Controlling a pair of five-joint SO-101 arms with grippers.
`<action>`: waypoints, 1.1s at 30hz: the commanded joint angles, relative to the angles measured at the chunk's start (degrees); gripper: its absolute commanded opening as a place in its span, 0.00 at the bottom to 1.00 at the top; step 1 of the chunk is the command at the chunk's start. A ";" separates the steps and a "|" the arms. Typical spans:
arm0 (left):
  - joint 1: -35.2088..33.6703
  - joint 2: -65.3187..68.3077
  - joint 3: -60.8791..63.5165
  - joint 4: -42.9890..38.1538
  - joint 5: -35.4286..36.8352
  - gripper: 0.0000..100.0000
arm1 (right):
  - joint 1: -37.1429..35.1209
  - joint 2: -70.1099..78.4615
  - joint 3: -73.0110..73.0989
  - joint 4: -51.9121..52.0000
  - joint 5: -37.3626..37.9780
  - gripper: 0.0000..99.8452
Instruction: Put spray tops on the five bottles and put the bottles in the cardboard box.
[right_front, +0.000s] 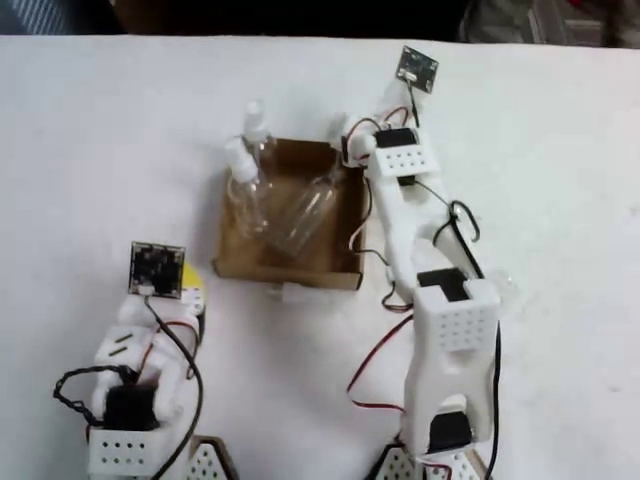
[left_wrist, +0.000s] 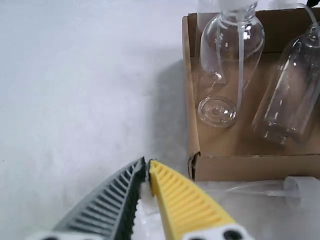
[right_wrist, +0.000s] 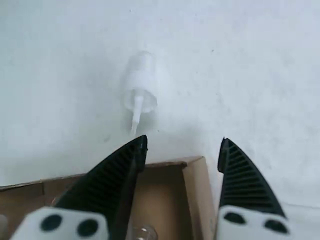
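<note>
Mid-table, the brown cardboard box (right_front: 250, 268) holds a rounded clear bottle (left_wrist: 231, 55) and a slimmer bottle (left_wrist: 292, 85). Right gripper (right_wrist: 183, 142), black ribbed fingers, gapes wide w/ nothing in it over a box corner. A white spray top (right_wrist: 139, 90) lies on the table (right_wrist: 250, 60) beyond. Left gripper (left_wrist: 147, 164), grey + yellow ribbed tips pressed together, empty, beside the box.

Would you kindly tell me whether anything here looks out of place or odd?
Yes: one spray top lies loose on the table past the cardboard box, and a second spray top lies outside the box's wall, neither fitted to a bottle.
</note>
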 joint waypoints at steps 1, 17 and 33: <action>-0.40 -0.84 -0.09 0.18 -0.62 0.02 | 0.92 -5.49 -2.37 1.36 0.62 0.19; -0.40 -0.84 -0.09 0.18 -0.70 0.02 | -0.75 -18.77 -2.29 24.84 6.77 0.12; -0.40 -0.84 -0.09 0.18 -0.70 0.02 | -5.23 -9.45 -2.64 17.98 10.02 0.13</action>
